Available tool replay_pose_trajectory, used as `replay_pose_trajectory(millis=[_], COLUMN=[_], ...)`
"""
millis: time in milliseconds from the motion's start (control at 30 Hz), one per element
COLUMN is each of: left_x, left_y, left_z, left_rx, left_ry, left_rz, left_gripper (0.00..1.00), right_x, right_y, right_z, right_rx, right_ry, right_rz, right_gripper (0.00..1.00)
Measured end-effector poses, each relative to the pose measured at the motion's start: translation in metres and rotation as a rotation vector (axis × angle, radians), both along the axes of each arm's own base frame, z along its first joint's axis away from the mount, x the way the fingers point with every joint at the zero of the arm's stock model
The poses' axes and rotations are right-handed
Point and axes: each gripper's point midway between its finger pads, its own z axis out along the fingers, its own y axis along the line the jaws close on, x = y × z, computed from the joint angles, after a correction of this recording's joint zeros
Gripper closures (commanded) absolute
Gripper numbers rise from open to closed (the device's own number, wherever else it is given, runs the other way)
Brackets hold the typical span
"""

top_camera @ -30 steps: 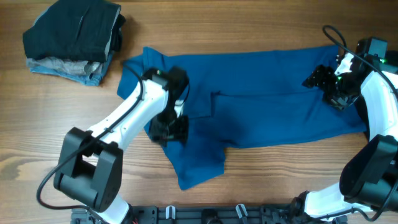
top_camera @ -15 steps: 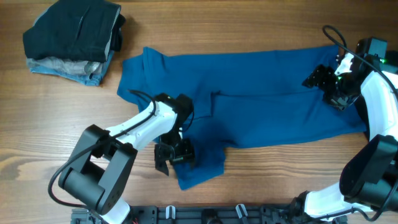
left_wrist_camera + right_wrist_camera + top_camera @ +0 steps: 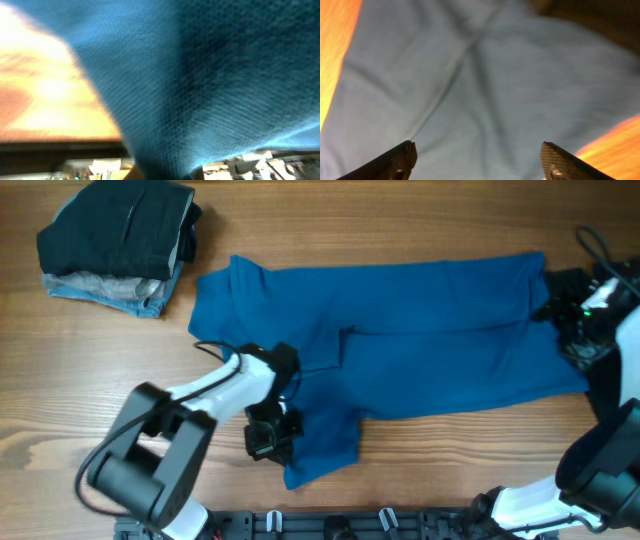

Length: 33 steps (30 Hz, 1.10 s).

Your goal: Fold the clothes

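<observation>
The clothes (image 3: 420, 340), a royal-blue polo shirt, lie spread flat across the table with the collar to the left and one sleeve flap pointing toward the front. My left gripper (image 3: 270, 438) sits at that flap's left edge. Blue knit (image 3: 210, 75) fills the left wrist view and gathers toward the bottom centre, hiding the fingers; the gripper is shut on the fabric. My right gripper (image 3: 578, 330) hovers over the shirt's right end. In the right wrist view it (image 3: 479, 165) stands open, its fingers (image 3: 400, 161) wide apart above smooth cloth (image 3: 485, 80), with nothing between them.
A stack of folded dark and pale grey-blue garments (image 3: 120, 245) rests at the back left corner. Bare wooden table (image 3: 450, 470) shows in front of the shirt. A black rack (image 3: 330, 525) runs along the front edge.
My left gripper has moved from near the collar toward the front onto the sleeve flap and has shut. The right arm has shifted right, toward the shirt's right edge.
</observation>
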Motion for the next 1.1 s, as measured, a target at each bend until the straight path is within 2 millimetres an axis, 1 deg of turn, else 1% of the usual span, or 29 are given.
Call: replay_pose_trajectory(millis=[33, 67, 167, 200, 233, 300, 400, 467, 500, 567, 633, 667, 700, 767, 867, 933, 1033, 1067, 1100], left_x=[0.004, 0.013, 0.031, 0.035, 0.038, 0.042, 0.040, 0.038, 0.038, 0.038, 0.038, 0.038, 0.039, 0.040, 0.041, 0.041, 0.037, 0.034, 0.029], left_y=[0.002, 0.005, 0.009, 0.011, 0.013, 0.015, 0.017, 0.017, 0.018, 0.018, 0.018, 0.017, 0.017, 0.017, 0.017, 0.017, 0.020, 0.022, 0.027], left_z=[0.006, 0.018, 0.044, 0.050, 0.056, 0.063, 0.066, 0.066, 0.066, 0.066, 0.066, 0.066, 0.066, 0.066, 0.066, 0.066, 0.066, 0.067, 0.071], left_rx=[-0.016, -0.049, -0.114, -0.126, -0.137, -0.148, -0.147, -0.143, -0.142, -0.142, -0.143, -0.143, -0.143, -0.146, -0.148, -0.148, -0.129, -0.116, -0.097], left_ry=[-0.020, -0.075, -0.211, -0.243, -0.276, -0.317, -0.323, -0.315, -0.314, -0.313, -0.314, -0.315, -0.316, -0.324, -0.327, -0.327, -0.312, -0.305, -0.299], left_rz=[0.017, 0.044, 0.093, 0.106, 0.119, 0.130, 0.130, 0.130, 0.130, 0.130, 0.130, 0.130, 0.130, 0.130, 0.130, 0.130, 0.137, 0.141, 0.156], left_gripper=[0.96, 0.96, 0.96, 0.96, 0.96, 0.96, 0.96, 0.96, 0.96, 0.96, 0.96, 0.96, 0.96, 0.96, 0.96, 0.96, 0.96, 0.96, 0.96], right_x=[-0.007, -0.019, -0.038, -0.042, -0.046, -0.049, -0.054, -0.057, -0.060, -0.063, -0.064, -0.062, -0.061, -0.063, -0.066, -0.072, -0.099, -0.106, -0.111], right_y=[-0.013, -0.030, -0.056, -0.059, -0.059, -0.059, -0.060, -0.062, -0.062, -0.061, -0.062, -0.063, -0.065, -0.071, -0.073, -0.070, -0.049, -0.045, -0.043], right_z=[-0.001, -0.003, -0.005, -0.008, -0.014, -0.028, -0.054, -0.070, -0.083, -0.093, -0.101, -0.103, -0.103, -0.104, -0.104, -0.104, -0.097, -0.092, -0.081], right_rx=[-0.010, -0.027, -0.047, -0.042, -0.029, -0.009, 0.015, 0.020, 0.031, 0.041, 0.045, 0.041, 0.031, 0.003, -0.010, -0.004, 0.057, 0.065, 0.054], right_ry=[0.014, 0.037, 0.066, 0.081, 0.105, 0.152, 0.224, 0.269, 0.306, 0.333, 0.346, 0.341, 0.336, 0.348, 0.363, 0.392, 0.510, 0.536, 0.547], right_rz=[-0.044, -0.105, -0.198, -0.216, -0.228, -0.236, -0.252, -0.262, -0.265, -0.270, -0.274, -0.277, -0.280, -0.307, -0.332, -0.326, -0.282, -0.267, -0.255], right_gripper=[0.26, 0.26, 0.29, 0.29, 0.26, 0.23, 0.23, 0.26, 0.26, 0.30, 0.38, 0.44, 0.54, 0.96, 0.96, 0.96, 0.96, 0.96, 0.96])
